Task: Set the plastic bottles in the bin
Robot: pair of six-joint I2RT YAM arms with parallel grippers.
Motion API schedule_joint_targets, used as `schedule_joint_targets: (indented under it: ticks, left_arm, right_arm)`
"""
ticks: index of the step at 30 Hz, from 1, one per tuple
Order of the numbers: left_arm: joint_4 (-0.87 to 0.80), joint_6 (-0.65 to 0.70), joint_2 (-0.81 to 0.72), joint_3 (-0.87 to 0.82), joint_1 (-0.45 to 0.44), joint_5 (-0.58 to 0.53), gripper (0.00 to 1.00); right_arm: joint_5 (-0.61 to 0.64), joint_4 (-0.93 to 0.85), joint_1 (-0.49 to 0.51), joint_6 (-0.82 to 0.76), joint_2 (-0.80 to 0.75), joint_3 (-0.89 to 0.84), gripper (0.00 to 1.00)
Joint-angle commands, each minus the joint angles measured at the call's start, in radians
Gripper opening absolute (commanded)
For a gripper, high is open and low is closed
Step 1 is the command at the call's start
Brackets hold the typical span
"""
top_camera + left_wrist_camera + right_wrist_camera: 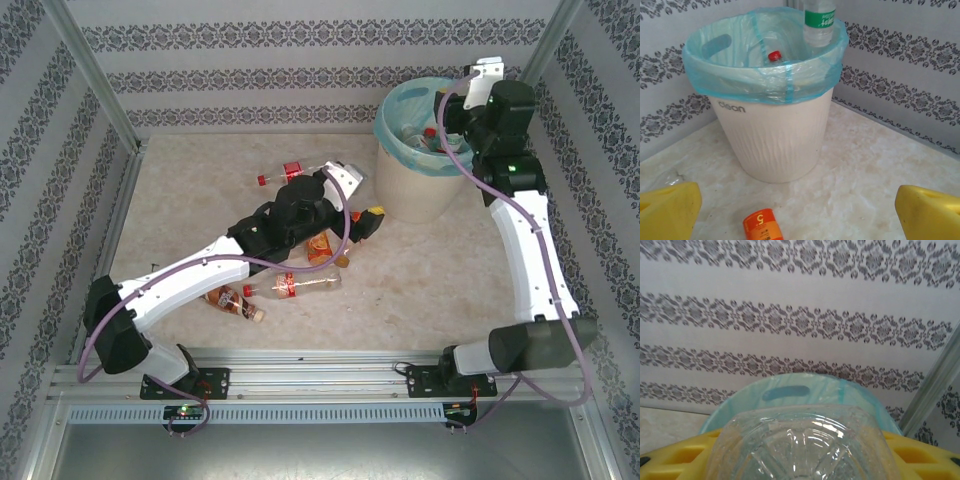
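Now right gripper (800, 460) clamps a clear bottle (800, 445) over the bin (805, 390); left gripper (800, 210) gapes empty

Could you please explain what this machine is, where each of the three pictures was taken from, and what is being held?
These are two robot arms bolted at the near edge of a table. The overhead picture looks down on both. The other two come from small cameras on the wrists, so the yellow shapes at their bottom edges are each arm's own fingers.

The job is putting plastic bottles into the bin, a cream bucket with a teal bag. The right claw grips a clear bottle above the bin; the left wrist camera sees it as the green-labelled bottle hanging over the rim. A red-capped bottle already lies inside.

The left claw is open, holding nothing. Several bottles lie on the table, including an orange-labelled one between its fingers.
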Motion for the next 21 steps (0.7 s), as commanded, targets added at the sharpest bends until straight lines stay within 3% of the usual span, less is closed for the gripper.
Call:
schedule_joint_targets:
  ticks: [1, 21]
  left_arm:
    - [0.01, -0.045, 0.022, 0.03, 0.006, 0.044, 1.0]
    - [-0.03, -0.1, 0.138, 0.114, 0.029, 0.119, 1.0]
  right_arm:
    - [0.025, -0.023, -0.006, -0.022, 0.036, 0.048, 0.43]
    - [0.093, -0.154, -0.018, -0.061, 0.283, 0.17, 0.48]
